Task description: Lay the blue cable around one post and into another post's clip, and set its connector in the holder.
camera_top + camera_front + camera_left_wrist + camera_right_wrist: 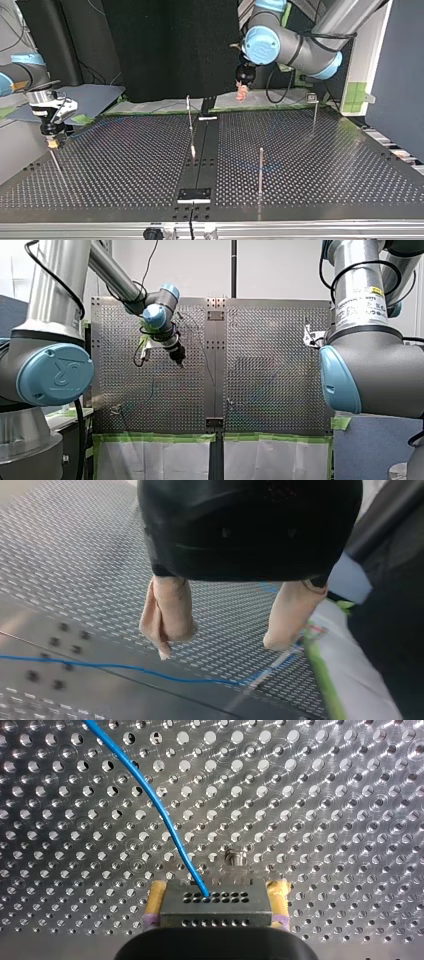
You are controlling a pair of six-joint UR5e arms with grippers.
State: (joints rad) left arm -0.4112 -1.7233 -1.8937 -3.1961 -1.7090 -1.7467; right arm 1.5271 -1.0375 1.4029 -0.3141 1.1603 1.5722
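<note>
Connector (pixel 216 909) sits wedged between my right gripper's (pixel 218 894) fingers, with the cable (pixel 165 817) running from its face off ahead over the table (pixel 325 795). A small stud (pixel 235 856) stands just ahead of it. The cable also lies on the table under my left gripper's (pixel 223 644) spread fingers.

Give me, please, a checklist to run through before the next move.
1. My right gripper shut on the connector: ok.
2. My left gripper open: ok.
3. Cable between the left fingers: not ok; it lies on the table under them.
4. Cable around a post: cannot tell; the top view shows it too faintly.
5. Cable free of kinks at the connector: ok; it leaves in a smooth curve.
</note>
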